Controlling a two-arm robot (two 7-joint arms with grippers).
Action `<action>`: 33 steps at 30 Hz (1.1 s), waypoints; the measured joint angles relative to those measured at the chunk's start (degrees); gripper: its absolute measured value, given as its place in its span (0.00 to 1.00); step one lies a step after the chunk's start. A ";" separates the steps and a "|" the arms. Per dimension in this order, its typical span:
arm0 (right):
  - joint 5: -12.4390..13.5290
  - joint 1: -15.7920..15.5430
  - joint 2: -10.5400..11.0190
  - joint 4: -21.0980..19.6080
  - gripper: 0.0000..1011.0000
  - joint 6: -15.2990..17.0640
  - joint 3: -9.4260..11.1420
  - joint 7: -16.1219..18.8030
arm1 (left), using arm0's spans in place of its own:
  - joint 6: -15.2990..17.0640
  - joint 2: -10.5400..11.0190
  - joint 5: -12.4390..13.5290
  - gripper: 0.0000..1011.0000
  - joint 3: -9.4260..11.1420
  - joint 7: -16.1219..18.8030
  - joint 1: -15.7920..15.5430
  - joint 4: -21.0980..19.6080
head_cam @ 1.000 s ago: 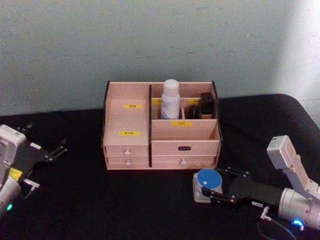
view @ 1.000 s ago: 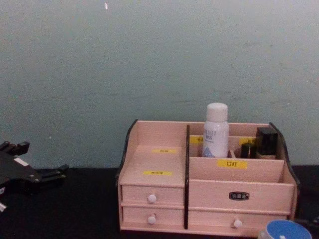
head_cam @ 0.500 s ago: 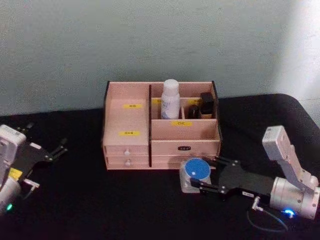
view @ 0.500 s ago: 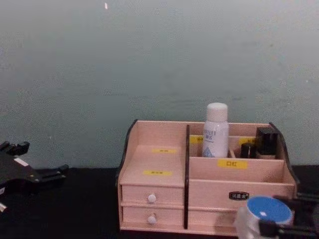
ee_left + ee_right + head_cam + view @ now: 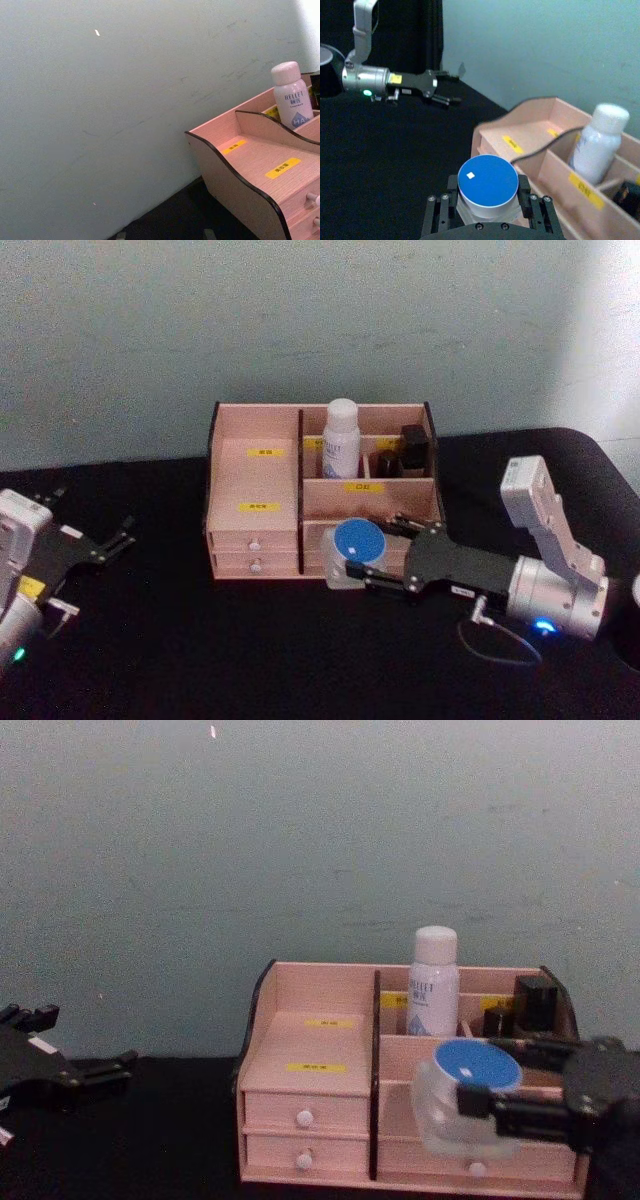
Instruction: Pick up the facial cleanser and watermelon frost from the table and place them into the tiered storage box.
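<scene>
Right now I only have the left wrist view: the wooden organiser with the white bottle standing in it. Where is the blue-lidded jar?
Observer: The watermelon frost is held in the right gripper, just in front of the right half of the tiered storage box.
Reviewer: Is it on the table or in the air?
Observer: The chest view puts it level with the box's drawer fronts, so it looks lifted off the table.
Reviewer: Upright?
Observer: Yes. In the right wrist view its blue lid faces up, with the fingers on either side of the clear body.
Reviewer: And the left gripper?
Observer: The left gripper rests open and holds nothing, far off at the table's left.
</scene>
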 joint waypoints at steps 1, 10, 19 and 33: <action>-0.01 0.43 -0.21 0.18 0.70 -0.11 -0.16 0.11 | 0.00 0.00 0.00 0.99 0.00 0.00 0.00 0.00; -1.10 5.42 -3.47 3.34 0.70 -1.48 -2.40 0.58 | 0.00 0.00 0.00 0.99 0.00 0.00 0.00 0.00; -2.66 9.99 -7.00 7.36 0.70 -2.58 -4.59 0.66 | 0.00 0.00 0.00 0.99 0.00 0.00 0.00 0.00; -4.34 17.70 -13.83 18.02 0.70 -2.95 -6.46 -0.32 | 0.00 0.00 0.00 0.99 0.00 0.00 0.00 0.00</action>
